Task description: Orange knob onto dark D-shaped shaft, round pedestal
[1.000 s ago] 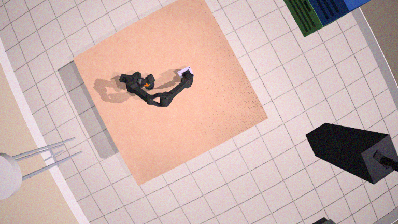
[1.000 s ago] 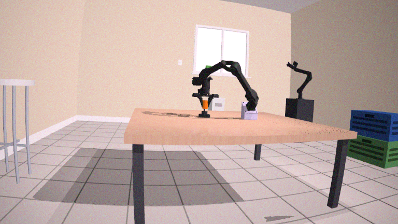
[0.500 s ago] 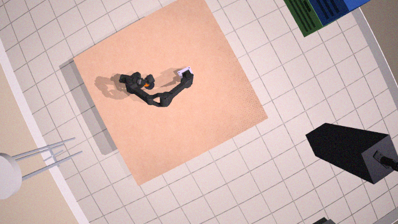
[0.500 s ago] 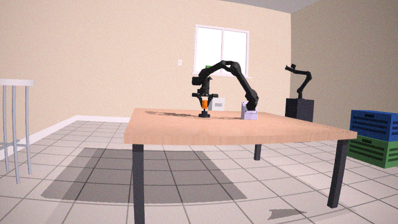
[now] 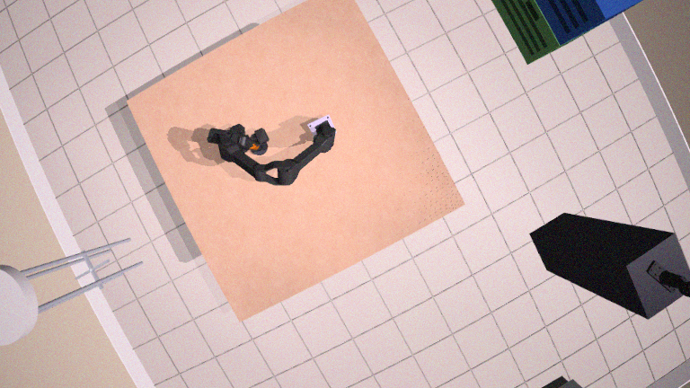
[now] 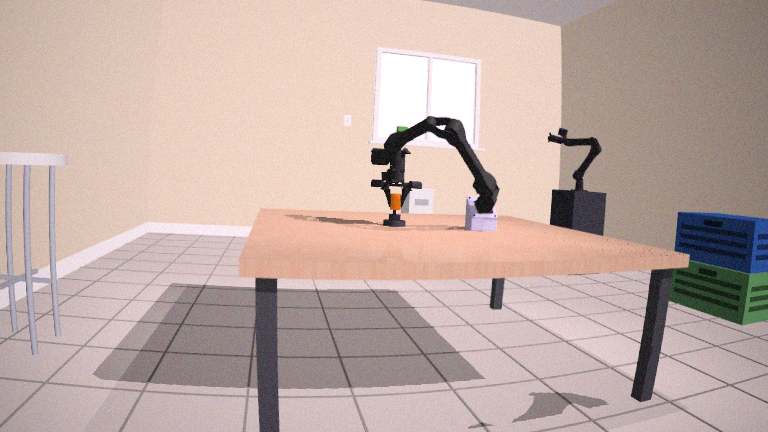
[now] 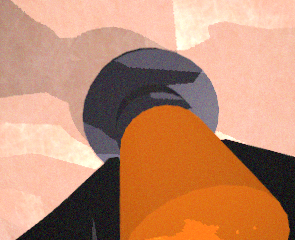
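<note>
The orange knob (image 5: pixel 254 146) (image 6: pixel 395 201) (image 7: pixel 187 155) is upright between the fingers of my gripper (image 6: pixel 395 205), which is shut on it. The dark round pedestal (image 5: pixel 260 150) (image 6: pixel 394 223) (image 7: pixel 152 60) stands on the table directly below the knob. In the exterior view a short dark piece of the shaft (image 6: pixel 394 212) shows between the knob's lower end and the pedestal, so the knob is not down against the pedestal. Whether the shaft's tip is inside the hole is hidden, and so are both flat sides.
The wooden table (image 5: pixel 325 221) (image 6: pixel 453 257) carries the arm's pale lilac base mount (image 5: pixel 314 124) (image 6: pixel 481 222), to the right of the pedestal in the top and exterior views. The arm arches from the mount over to the pedestal. Crates, a stool and a second arm on a dark stand are off the table.
</note>
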Robot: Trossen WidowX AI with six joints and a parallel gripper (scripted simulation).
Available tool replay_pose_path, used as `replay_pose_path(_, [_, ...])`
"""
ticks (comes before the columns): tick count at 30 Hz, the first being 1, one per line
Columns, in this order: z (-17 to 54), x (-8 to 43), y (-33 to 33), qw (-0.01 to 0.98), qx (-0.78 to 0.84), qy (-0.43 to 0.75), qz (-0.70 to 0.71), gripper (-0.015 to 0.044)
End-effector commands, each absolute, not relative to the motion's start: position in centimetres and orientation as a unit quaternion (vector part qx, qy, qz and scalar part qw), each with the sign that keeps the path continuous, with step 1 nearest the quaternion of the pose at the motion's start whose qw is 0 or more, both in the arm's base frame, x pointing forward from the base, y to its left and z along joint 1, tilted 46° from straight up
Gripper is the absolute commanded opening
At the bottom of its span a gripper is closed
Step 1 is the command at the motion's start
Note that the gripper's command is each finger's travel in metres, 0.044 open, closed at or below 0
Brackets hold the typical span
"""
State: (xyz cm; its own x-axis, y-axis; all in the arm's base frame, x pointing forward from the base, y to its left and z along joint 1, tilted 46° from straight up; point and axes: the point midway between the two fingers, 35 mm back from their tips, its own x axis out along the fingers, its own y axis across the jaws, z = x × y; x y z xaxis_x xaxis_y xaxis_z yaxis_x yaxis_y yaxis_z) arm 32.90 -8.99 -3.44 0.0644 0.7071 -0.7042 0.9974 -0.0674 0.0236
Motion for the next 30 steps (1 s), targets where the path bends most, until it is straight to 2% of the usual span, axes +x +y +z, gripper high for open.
replay_pose_path(1, [-3.55, 32.82, -8.92, 0.267, 0.679, 0.627, -0.273, 0.0])
replay_pose_path(17, [-3.13, 33.07, -9.21, 0.267, 0.679, 0.627, -0.273, 0.0])
replay_pose_path(24, [-3.06, 33.26, -9.32, 0.198, 0.702, 0.597, -0.334, 0.0])
replay_pose_path(30, [-3.4, 33.4, -9.1, 0.195, 0.703, 0.595, -0.337, 0.0])
